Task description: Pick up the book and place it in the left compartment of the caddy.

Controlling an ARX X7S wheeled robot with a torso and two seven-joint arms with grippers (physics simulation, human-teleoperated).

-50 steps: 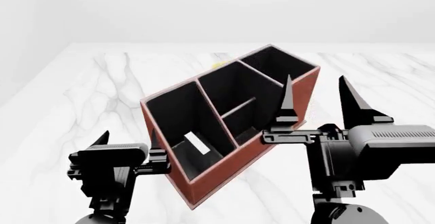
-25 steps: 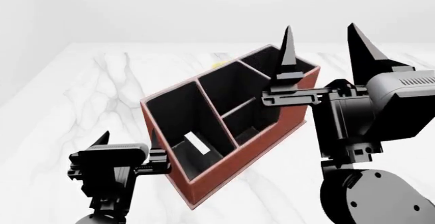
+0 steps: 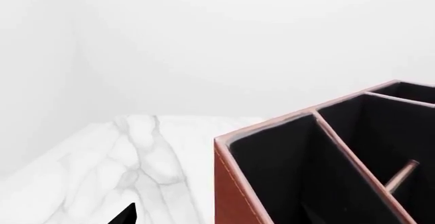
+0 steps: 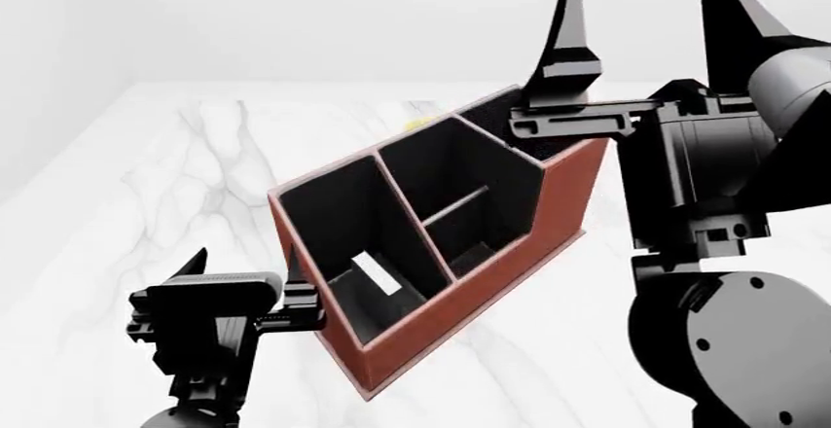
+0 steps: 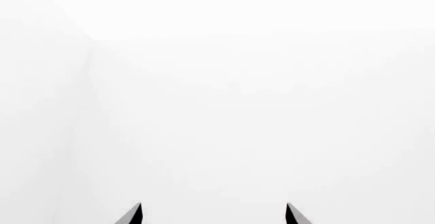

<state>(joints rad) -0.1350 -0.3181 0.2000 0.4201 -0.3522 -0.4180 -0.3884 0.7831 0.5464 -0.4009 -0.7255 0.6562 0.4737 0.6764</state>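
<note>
The book [image 4: 377, 274] is lying inside the left compartment [image 4: 341, 222] of the caddy [image 4: 520, 243]; your right end effector [image 4: 649, 19] is hanging open, empty. Placement looks complete; next, you are only clearing away.

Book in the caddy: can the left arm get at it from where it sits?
Probably not directly. The book lies at the bottom of the caddy's left compartment, and the left gripper sits low outside the near wall, so it must lift over the rim.

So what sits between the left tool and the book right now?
In the head view, only the caddy's near brown wall: the left tool hangs just outside it, and the book lies inside the left compartment.
</note>
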